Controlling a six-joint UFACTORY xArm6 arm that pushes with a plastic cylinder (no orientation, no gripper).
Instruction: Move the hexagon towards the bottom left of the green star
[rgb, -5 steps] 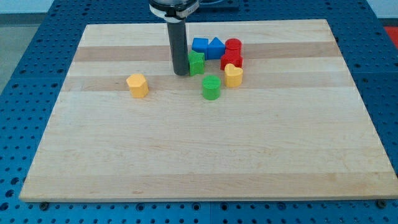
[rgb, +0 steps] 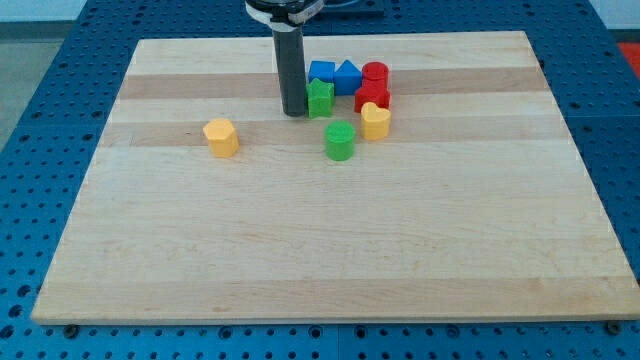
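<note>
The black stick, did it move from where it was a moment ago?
Yes. My tip slid a little toward the view's top and slightly right, judged against the yellow hexagon, which stayed put. It now sits beside the green star.

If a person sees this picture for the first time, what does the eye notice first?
First, the dark rod at the view's top centre, my tip touching the left side of a green block in a tight colourful cluster. Then the yellow hexagon, alone at the view's left on the wooden board.

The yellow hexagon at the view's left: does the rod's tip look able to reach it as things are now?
Probably yes. My tip stands beside the green star, and the bare board between it and the yellow hexagon holds no block.
</note>
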